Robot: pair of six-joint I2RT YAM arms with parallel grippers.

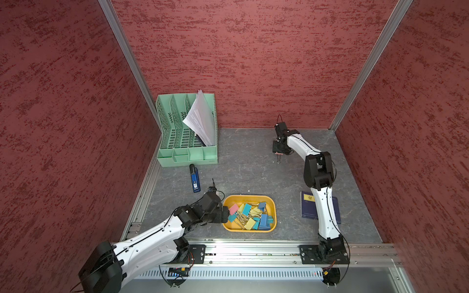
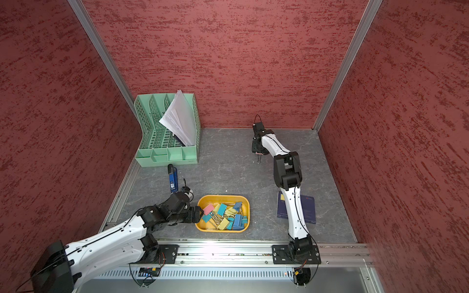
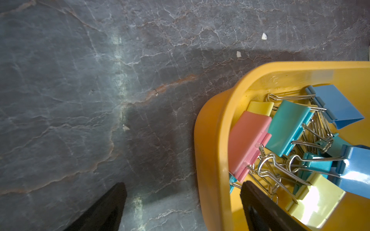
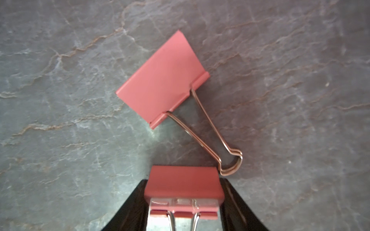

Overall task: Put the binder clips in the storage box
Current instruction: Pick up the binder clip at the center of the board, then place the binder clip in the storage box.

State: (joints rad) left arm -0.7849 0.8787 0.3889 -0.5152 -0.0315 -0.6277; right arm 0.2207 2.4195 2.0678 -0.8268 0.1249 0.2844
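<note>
The step in hand is a pick-up at the far end of the table (image 1: pixel 248 165). The right gripper (image 4: pixel 183 181) is grasping a pink binder clip (image 4: pixel 183 190): its black fingers (image 4: pixel 132 210) press on the clip's two sides, and the wire handles point back toward the wrist. Whether the clip is off the surface cannot be told. A second pink clip (image 4: pixel 162 80) lies flat on the table just beyond, its wire loop almost touching a corner of the held one. The yellow-orange storage box (image 1: pixel 250 197) sits well apart from them, near the front edge between the two arms. The next move probably calls for a straight lift that does not snag the neighbour's loop, then a carry across the table and a release above the pile in the box. A return trip for the second clip would follow. The left gripper (image 3: pixel 183 185) is spread wide and empty, straddling the box rim with one finger over the clips and the other over bare table. The right arm would do best to come in from the box's free side. By count, two pink clips lie outside the box. The binder clips (image 1: pixel 250 215) already in it number about ten: one pink, and roughly three each of yellow, teal and blue, too tangled for an exact tally. There is also one mint-green file organizer (image 1: pixel 162 114) holding papers (image 1: pixel 200 119), one blue stapler (image 1: pixel 195 178) and one dark blue booklet (image 1: pixel 308 205).
</note>
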